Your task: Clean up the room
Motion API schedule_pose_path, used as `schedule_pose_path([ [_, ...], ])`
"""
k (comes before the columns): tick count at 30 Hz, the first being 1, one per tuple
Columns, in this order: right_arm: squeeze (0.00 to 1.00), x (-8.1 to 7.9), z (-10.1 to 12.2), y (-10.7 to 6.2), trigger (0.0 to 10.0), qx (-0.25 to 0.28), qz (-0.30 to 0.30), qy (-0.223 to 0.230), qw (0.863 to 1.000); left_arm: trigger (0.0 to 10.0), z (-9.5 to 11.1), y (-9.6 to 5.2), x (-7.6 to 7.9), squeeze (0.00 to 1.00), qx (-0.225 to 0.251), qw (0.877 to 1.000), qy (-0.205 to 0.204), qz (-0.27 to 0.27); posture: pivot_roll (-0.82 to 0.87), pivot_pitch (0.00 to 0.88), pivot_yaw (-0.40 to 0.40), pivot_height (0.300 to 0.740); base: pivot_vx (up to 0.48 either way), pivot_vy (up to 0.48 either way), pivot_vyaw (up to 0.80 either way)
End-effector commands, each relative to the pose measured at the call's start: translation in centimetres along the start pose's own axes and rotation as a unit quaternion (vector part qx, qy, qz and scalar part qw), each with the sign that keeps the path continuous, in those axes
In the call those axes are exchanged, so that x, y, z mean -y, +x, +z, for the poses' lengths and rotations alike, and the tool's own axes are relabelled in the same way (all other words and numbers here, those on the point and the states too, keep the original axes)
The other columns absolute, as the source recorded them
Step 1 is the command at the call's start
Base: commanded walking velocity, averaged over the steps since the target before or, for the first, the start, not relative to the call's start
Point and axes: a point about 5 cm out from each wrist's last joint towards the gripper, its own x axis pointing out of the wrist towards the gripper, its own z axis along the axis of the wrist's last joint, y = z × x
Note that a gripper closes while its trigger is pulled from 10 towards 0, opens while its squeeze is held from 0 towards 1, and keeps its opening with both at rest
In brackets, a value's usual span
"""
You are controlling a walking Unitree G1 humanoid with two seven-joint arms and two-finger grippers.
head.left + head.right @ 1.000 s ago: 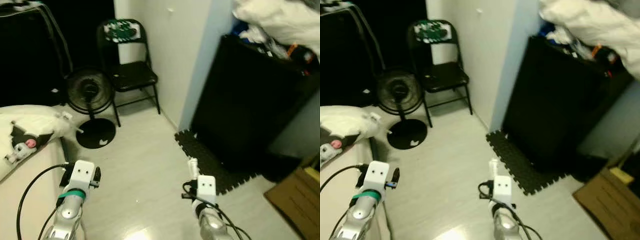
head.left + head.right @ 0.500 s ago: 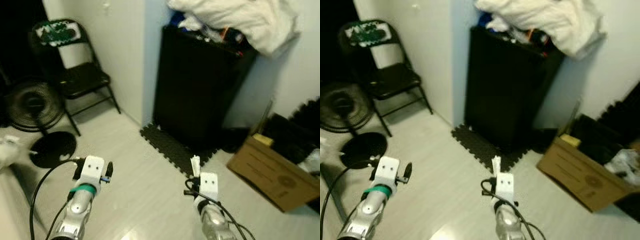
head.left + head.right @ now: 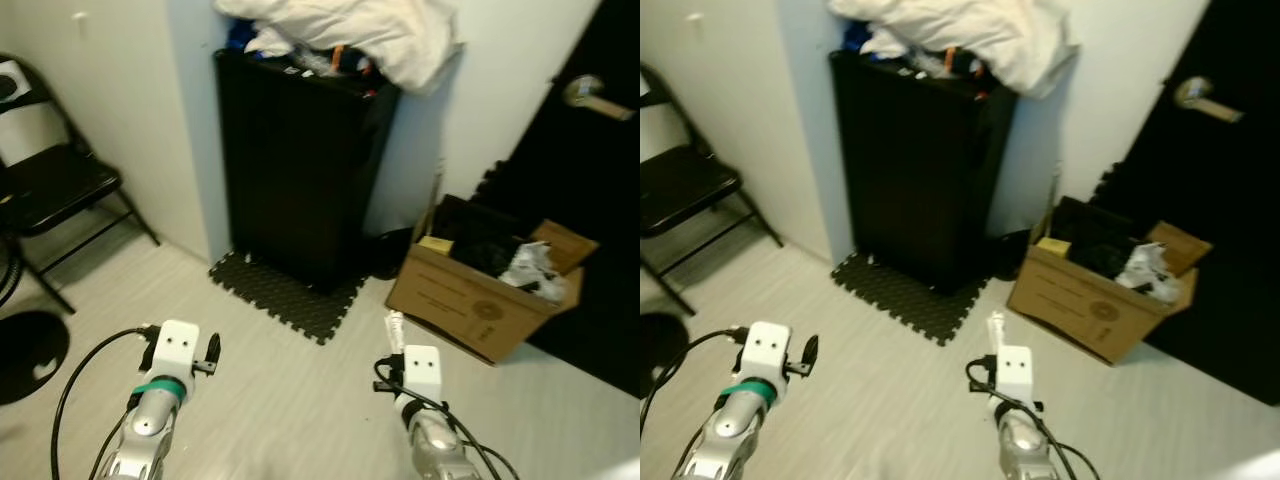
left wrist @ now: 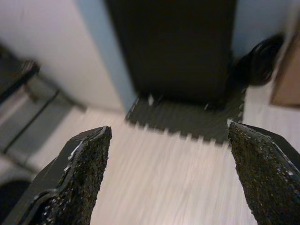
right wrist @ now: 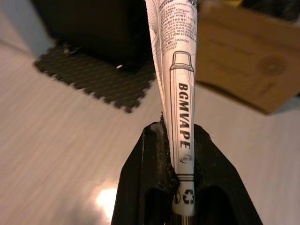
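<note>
Flattened white paper wrapper with black print reading "BGMVAPE" (image 5: 180, 93): pinched upright between the two black fingers of the right gripper (image 5: 182, 140), which are closed on its lower end. In the left eye view the same wrapper stands up as a thin white strip above the right wrist, over bare pale wood-look floor (image 3: 300, 400).

Left gripper (image 4: 168, 168): fingers spread wide apart, nothing between them. It is held low over the floor, pointing toward the black foam interlocking mat (image 3: 285, 295).

Surroundings, outward from the wrapper: open brown cardboard box (image 3: 470, 300) on the floor ahead and to the right, holding dark items and some crumpled white material. Just beside it, a tall black cabinet (image 3: 295, 170) with a heap of white bedding or clothing (image 3: 350, 30) piled on top; the mat lies at its foot. Black folding chair (image 3: 50, 190) against the white wall to the left. Dark door with a metal lever handle (image 3: 590, 95) at far right.

Judgement: step in hand is carrying picked-up litter to a disposal point. No bin is evident; the cardboard box looks the likeliest receptacle. The next move calls for approaching the box, bringing the right gripper over its opening, then releasing.
</note>
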Motion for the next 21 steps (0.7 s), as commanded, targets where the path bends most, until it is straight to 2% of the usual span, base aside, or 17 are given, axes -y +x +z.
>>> schedule_pose_path([
  [1,0.0,-0.13,-0.77,-0.32,10.0,-0.011,-0.004,0.008,1.0,10.0,-1.08,-0.61,-0.3,0.0,-0.017,1.0,0.012,0.006,0.03,0.0,0.032,0.74,0.0,0.0,-0.8],
  [12,0.0,-0.02,-0.78,-0.33,10.0,-0.012,-0.007,0.008,1.0,10.0,-1.08,-0.48,-0.49,0.0,-0.026,0.999,0.016,0.024,0.03,0.0,0.032,0.74,0.0,0.0,-0.8],
  [21,0.0,0.19,-0.85,-0.36,10.0,-0.013,-0.009,0.008,1.0,10.0,-0.52,-0.37,0.07,0.0,-0.013,1.0,-0.003,0.015,0.02,0.0,0.03,0.74,0.0,0.0,-0.8],
])
